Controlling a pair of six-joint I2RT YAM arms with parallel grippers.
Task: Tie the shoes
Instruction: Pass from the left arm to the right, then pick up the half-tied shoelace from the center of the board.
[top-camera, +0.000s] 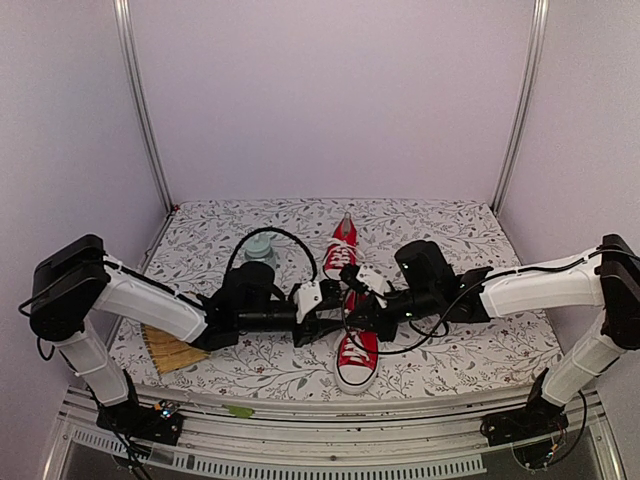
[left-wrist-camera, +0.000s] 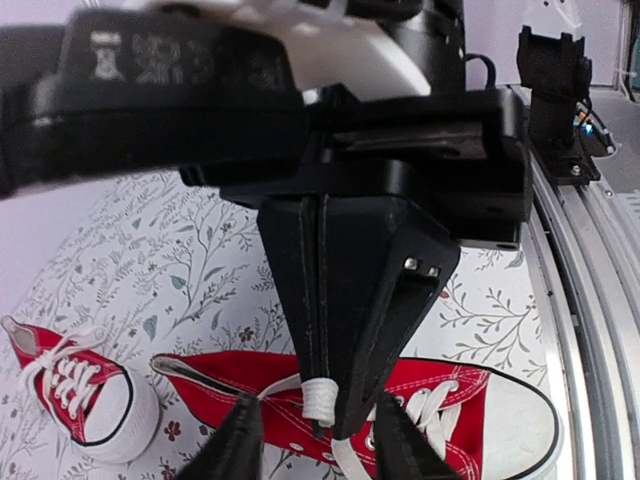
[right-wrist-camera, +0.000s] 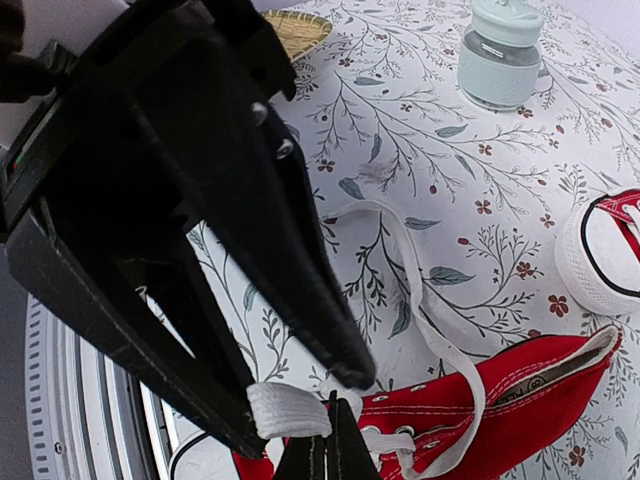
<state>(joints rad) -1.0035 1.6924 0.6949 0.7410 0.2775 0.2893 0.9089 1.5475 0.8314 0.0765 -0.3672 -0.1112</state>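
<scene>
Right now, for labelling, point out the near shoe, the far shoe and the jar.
near shoe (top-camera: 356, 376): top view, toe cap.
far shoe (top-camera: 341, 257): top view, laces.
jar (right-wrist-camera: 497, 75): right wrist view, body.

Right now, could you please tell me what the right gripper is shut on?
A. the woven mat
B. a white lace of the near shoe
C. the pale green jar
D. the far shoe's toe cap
B: the left wrist view shows the right gripper shut with a white lace pinched at its tip, just above the near shoe.
</scene>
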